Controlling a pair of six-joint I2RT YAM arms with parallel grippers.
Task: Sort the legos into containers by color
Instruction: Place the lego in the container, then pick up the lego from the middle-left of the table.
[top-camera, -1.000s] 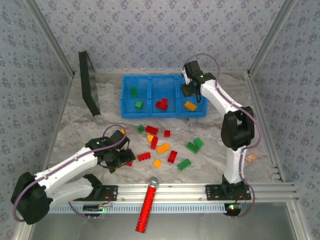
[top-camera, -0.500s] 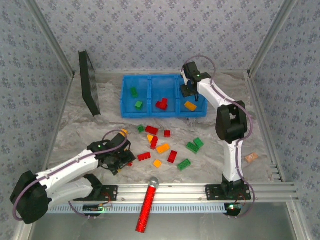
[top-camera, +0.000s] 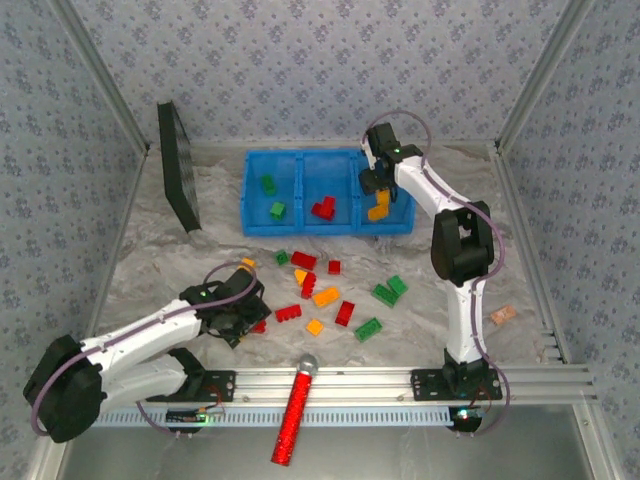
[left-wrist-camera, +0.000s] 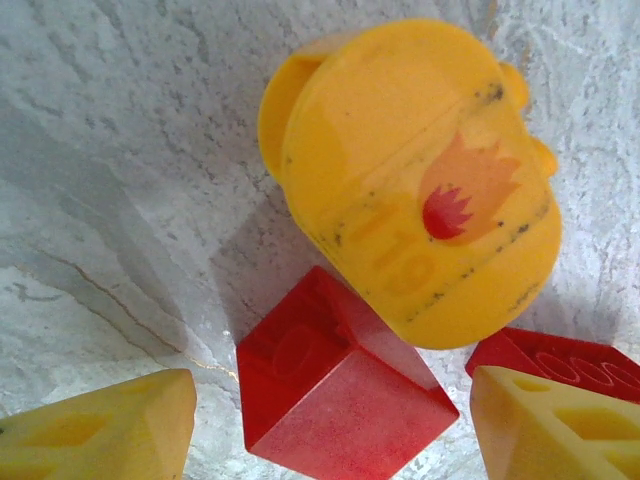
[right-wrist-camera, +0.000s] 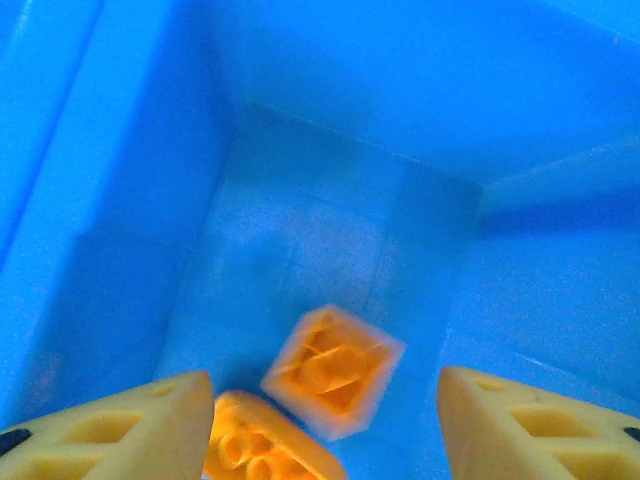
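Right wrist: two orange legos (right-wrist-camera: 335, 370), undersides up, under the open right hand (right-wrist-camera: 322, 385); left wrist: open left hand (left-wrist-camera: 332, 385) flanks one red brick (left-wrist-camera: 330, 415)

Table — orange piece (left-wrist-camera: 400, 170) bears a red flame print.

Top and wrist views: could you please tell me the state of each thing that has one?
Left gripper: open, above a red brick.
Right gripper: open, over the right compartment.
Orange brick: loose between the fingers, blurred.
Tray: upright, bricks in all three compartments.
Cylinder: lying flat.
Panel: standing on edge.
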